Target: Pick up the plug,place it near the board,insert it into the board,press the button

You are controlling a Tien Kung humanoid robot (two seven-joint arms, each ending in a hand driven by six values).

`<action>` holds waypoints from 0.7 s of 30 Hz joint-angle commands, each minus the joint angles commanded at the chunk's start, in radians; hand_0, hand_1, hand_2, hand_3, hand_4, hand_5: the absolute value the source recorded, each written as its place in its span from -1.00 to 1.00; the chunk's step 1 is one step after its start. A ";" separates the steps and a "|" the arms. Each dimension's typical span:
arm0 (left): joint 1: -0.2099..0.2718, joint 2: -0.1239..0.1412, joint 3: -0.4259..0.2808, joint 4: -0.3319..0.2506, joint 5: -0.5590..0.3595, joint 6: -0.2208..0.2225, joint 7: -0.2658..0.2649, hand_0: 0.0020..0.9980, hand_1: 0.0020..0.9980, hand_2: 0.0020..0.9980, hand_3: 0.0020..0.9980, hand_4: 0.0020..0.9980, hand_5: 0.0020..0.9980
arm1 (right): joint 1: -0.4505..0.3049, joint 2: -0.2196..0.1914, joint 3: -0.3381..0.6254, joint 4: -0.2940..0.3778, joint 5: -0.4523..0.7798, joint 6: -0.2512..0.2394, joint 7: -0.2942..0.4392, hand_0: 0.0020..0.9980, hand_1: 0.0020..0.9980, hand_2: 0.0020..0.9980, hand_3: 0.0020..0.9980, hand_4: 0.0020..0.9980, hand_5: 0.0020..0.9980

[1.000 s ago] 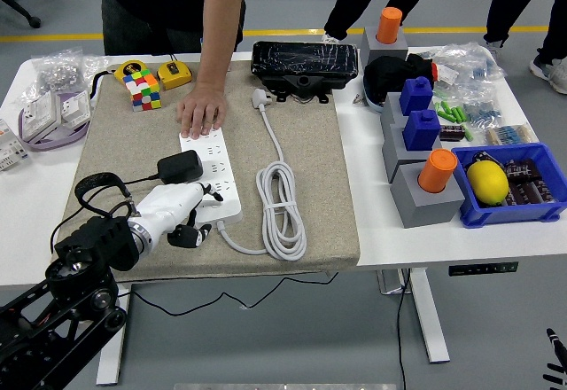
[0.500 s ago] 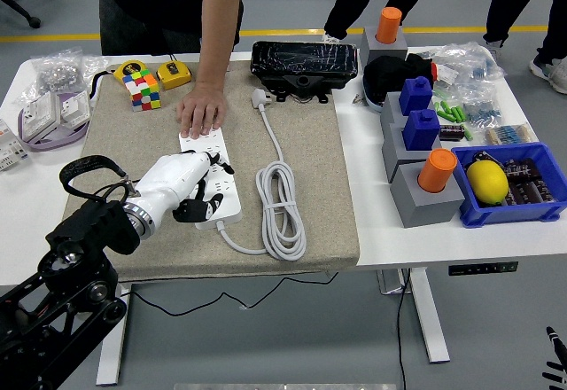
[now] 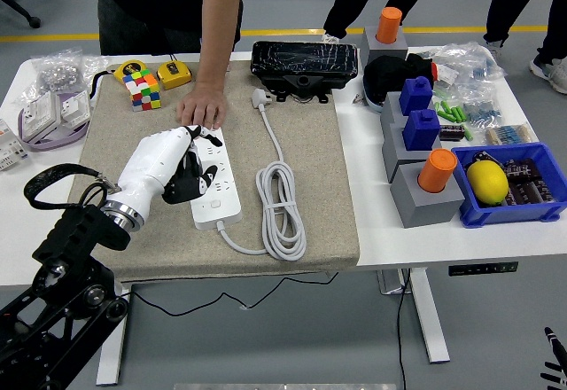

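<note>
From the head view, the left hand reaches in from the lower left over the grey mat, and its white shell is left of the white board. The dark fingers are up above the board. The black plug shows only as a dark shape under the palm, so I cannot tell whether the hand is clamped on it. A black cord loops out to the left of the wrist.

A person's hand lies flat on the mat at the board's far end, fingertips touching it.

The board's white cable lies coiled just right of it, its own white plug up near the black box.

On the right, a blue bin holds a yellow lemon-like thing on its left side and dark small parts on its right. Just left of it stands a grey block with an orange cylinder seated in its top. Further back, two grey blocks carry blue pieces.

At far left, a purple tray holds white packets. A colour cube sits near the mat's far-left corner.
</note>
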 joint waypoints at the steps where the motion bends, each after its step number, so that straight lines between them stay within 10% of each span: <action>1: 0.005 -0.003 -0.009 -0.001 0.003 0.015 -0.003 0.13 0.41 0.45 0.45 0.78 -0.48 | -0.001 0.000 0.001 0.000 -0.001 0.000 0.000 1.00 0.69 0.50 0.59 1.00 1.00; 10: 0.024 0.018 -0.027 -0.011 0.000 0.005 0.020 0.24 0.47 0.47 0.57 0.83 -0.41 | -0.007 0.000 0.002 0.000 -0.002 -0.002 -0.001 1.00 0.69 0.50 0.59 1.00 1.00; 11: 0.027 0.021 -0.026 -0.011 -0.002 -0.009 0.028 -0.23 0.02 0.00 0.57 0.85 -0.35 | -0.007 0.000 0.002 0.000 -0.002 -0.002 -0.001 1.00 0.69 0.50 0.59 1.00 1.00; 16: 0.043 0.039 -0.015 -0.014 0.016 -0.117 0.076 -0.23 0.02 0.00 0.57 0.85 -0.35 | -0.008 0.000 0.003 0.000 -0.002 -0.002 -0.001 1.00 0.69 0.50 0.59 1.00 1.00; 17: 0.047 0.042 -0.013 -0.016 0.026 -0.139 0.086 -0.52 -0.66 -0.50 0.56 0.16 -0.89 | -0.008 0.000 0.003 0.000 -0.002 -0.002 -0.001 1.00 0.70 0.50 0.59 1.00 1.00; 21: 0.049 0.045 -0.007 -0.010 0.047 -0.171 0.089 -0.52 -0.66 -0.50 0.56 0.16 -0.89 | -0.008 0.000 0.004 0.000 -0.004 -0.002 -0.001 1.00 0.70 0.50 0.59 1.00 1.00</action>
